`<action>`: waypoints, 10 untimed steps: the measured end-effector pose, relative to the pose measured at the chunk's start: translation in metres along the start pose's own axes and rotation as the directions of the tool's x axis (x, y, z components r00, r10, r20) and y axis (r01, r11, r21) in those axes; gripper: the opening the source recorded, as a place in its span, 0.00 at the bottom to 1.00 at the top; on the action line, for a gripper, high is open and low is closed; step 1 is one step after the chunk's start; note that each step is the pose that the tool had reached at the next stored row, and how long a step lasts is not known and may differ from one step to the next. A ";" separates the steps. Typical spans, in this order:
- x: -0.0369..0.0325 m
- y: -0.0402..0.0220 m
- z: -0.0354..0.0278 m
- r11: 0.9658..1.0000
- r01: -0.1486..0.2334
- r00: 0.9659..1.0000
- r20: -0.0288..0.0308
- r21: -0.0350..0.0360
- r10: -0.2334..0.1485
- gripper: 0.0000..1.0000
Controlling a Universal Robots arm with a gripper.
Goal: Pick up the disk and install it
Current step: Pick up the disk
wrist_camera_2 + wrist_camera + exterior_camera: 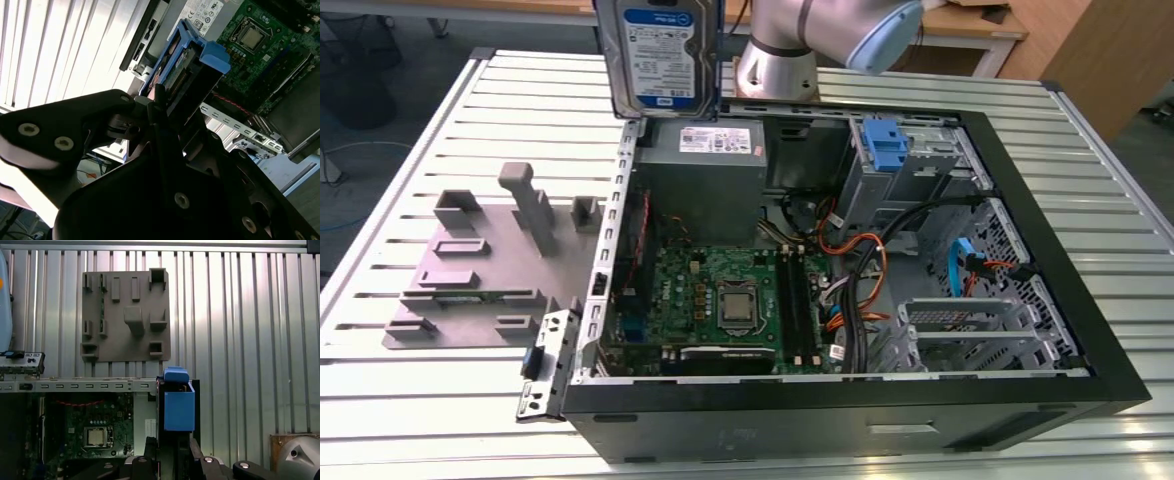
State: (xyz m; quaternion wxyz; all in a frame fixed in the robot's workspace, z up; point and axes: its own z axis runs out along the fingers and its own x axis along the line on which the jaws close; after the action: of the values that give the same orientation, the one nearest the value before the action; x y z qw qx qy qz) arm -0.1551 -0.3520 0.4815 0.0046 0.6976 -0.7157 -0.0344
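Jaws are pinching the disk [664,55], held aloft and well clear of the surface [400,150]. We see it upright, long axis vertical, running straight out from the jaws. It hangs above the open case [1087,300] edge by the power supply [707,150]. The blue bracket [887,145] sits toward the exterior view's right, apart.

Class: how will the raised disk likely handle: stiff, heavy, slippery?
The disk is probably rigid and heavy for its size: a metal slab, upright, no sag. Its smooth labelled face may slip; the blue rails likely grip better.
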 end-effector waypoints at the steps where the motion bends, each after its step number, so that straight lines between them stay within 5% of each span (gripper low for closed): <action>1: 0.0000 -0.0023 -0.0001 1.000 0.000 1.000 0.000 0.000 0.000 0.35; 10: -0.0006 -0.0232 -0.0012 1.000 -0.004 1.000 0.000 0.000 0.004 0.35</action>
State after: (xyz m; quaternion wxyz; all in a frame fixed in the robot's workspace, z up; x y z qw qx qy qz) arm -0.1318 -0.3521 0.4815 0.0045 0.6962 -0.7170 -0.0344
